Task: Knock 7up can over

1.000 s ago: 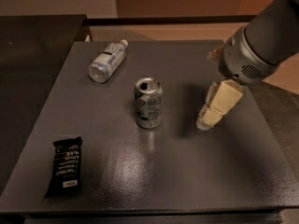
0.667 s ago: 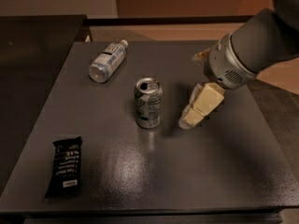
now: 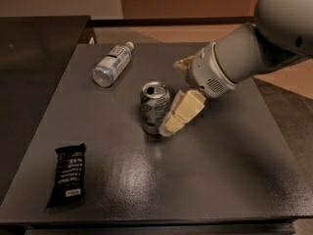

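Observation:
The 7up can (image 3: pixel 153 106) is a small silvery can with an open pull-tab top. It stands upright near the middle of the dark grey table (image 3: pixel 220 180). My gripper (image 3: pixel 172 122) is cream-coloured and reaches down from the right on the grey arm (image 3: pixel 244 58). Its tip is against the can's lower right side.
A clear plastic bottle with a white cap (image 3: pixel 112 64) lies on its side at the back left of the table. A black snack bar wrapper (image 3: pixel 68 174) lies at the front left. The table's right edge borders a brown floor.
My gripper has moved left across the table, from well to the right of the can to touching its right side. The can still stands upright.

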Tool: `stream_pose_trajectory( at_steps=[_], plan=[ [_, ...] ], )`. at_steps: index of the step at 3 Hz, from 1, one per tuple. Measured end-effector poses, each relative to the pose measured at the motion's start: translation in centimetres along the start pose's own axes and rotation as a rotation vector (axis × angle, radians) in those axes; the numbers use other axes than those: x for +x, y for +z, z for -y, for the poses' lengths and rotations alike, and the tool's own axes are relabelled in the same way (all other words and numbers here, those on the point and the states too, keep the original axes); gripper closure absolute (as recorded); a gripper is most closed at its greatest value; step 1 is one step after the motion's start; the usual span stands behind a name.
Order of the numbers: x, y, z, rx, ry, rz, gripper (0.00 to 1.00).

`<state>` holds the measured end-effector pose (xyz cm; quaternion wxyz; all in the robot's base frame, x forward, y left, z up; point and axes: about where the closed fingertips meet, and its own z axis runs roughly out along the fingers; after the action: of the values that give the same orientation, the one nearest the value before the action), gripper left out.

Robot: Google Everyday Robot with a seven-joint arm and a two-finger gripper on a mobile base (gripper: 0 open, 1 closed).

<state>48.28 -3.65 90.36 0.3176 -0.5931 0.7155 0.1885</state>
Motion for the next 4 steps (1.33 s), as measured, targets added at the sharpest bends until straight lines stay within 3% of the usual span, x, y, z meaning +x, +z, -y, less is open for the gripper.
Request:
stream_pose_trajectory(
  at_steps=[1,3,4],
  plan=[
    [-1.0,1.8,-0.7,-0.046,-0.005,0.043,0.0],
    [-2.2,3.0,-1.4,-0.082,0.001,0.099,0.41],
    [-2.6,2.0,-1.1,-0.07,0.006,0.112,0.63]
  ],
)
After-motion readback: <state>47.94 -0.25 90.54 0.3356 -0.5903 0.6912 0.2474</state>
